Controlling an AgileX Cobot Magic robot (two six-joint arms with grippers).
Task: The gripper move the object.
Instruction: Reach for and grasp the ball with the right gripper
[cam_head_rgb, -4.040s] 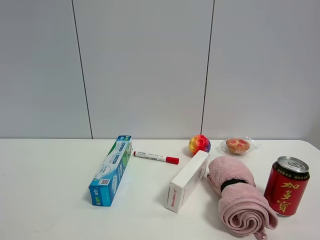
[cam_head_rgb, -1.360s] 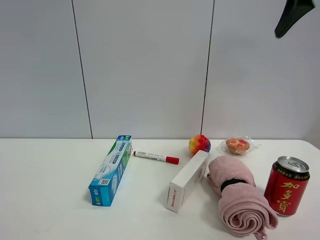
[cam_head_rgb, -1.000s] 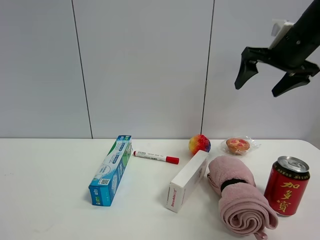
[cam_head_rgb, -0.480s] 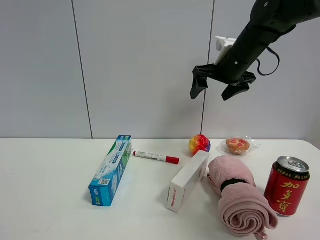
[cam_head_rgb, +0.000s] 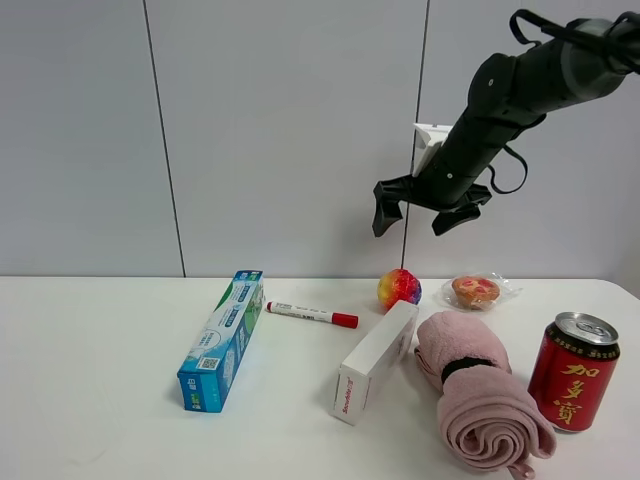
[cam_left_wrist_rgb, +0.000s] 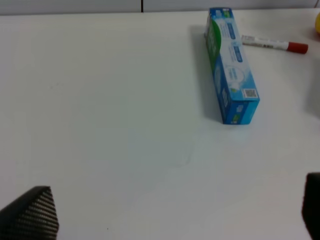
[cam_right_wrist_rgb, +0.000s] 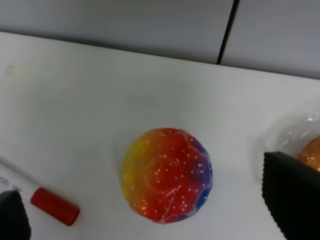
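1. Exterior high view: the right gripper (cam_head_rgb: 410, 224) hangs in the air on a thick black arm that comes in from 2 o'clock. A white block sits on the arm just behind the claw.
2. Its jaws are spread wide and point down. We see nothing held between them.
3. The ball (cam_head_rgb: 399, 288), patched in rainbow colours, rests on the white worktop (cam_head_rgb: 100, 400) close to the back wall. It is at 6 o'clock from the right gripper and well apart from it.
4. Right wrist view: the ball (cam_right_wrist_rgb: 166, 181) lies on the worktop between the two black fingertips (cam_right_wrist_rgb: 292, 195). We note red, yellow and blue-purple patches with white flecks. Neither tip touches it.
5. Round the ball in the exterior view:
   - A red-capped marker (cam_head_rgb: 312, 316) lies near, at its 9 o'clock.
   - A wrapped pastry (cam_head_rgb: 476, 291) lies near but apart, at 3 o'clock.
   - A white box (cam_head_rgb: 375, 362) lies at 7 o'clock with its far end just beside the ball. We cannot tell whether they touch.
6. A rolled pink towel (cam_head_rgb: 480, 400) lies just beside the white box, at its 3 o'clock. A red can (cam_head_rgb: 573, 371) stands upright at 3 o'clock of the towel. A blue toothpaste box (cam_head_rgb: 222, 338) lies well apart, at 9 o'clock of the white box.
7. Left wrist view: the left gripper (cam_left_wrist_rgb: 171, 212) shows only its two tips. Its jaws are spread wide over bare worktop and grip nothing. The toothpaste box and the marker lie ahead of it.
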